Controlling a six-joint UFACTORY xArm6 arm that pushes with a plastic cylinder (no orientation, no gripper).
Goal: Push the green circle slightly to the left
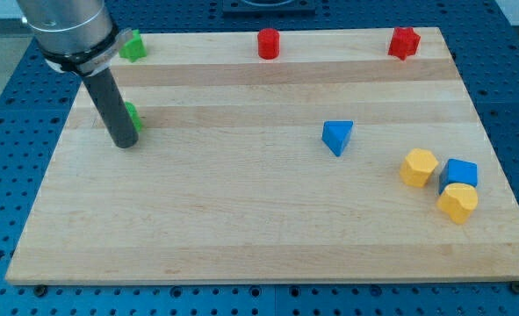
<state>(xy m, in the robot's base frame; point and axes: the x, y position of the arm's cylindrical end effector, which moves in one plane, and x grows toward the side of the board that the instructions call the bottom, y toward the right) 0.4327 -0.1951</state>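
Note:
The green circle [133,116] lies near the board's left edge, mostly hidden behind my dark rod. My tip [125,143] rests on the board just at the circle's lower left, touching or nearly touching it. A second green block [134,46], shape unclear, sits at the view's top left, partly behind the arm's grey body.
A red cylinder [269,43] and a red star-like block [404,42] sit along the top edge. A blue triangle [337,137] lies right of centre. Two yellow blocks [418,167] [457,202] and a blue block [460,173] cluster at the right. The wooden board [241,237] ends just left of the tip.

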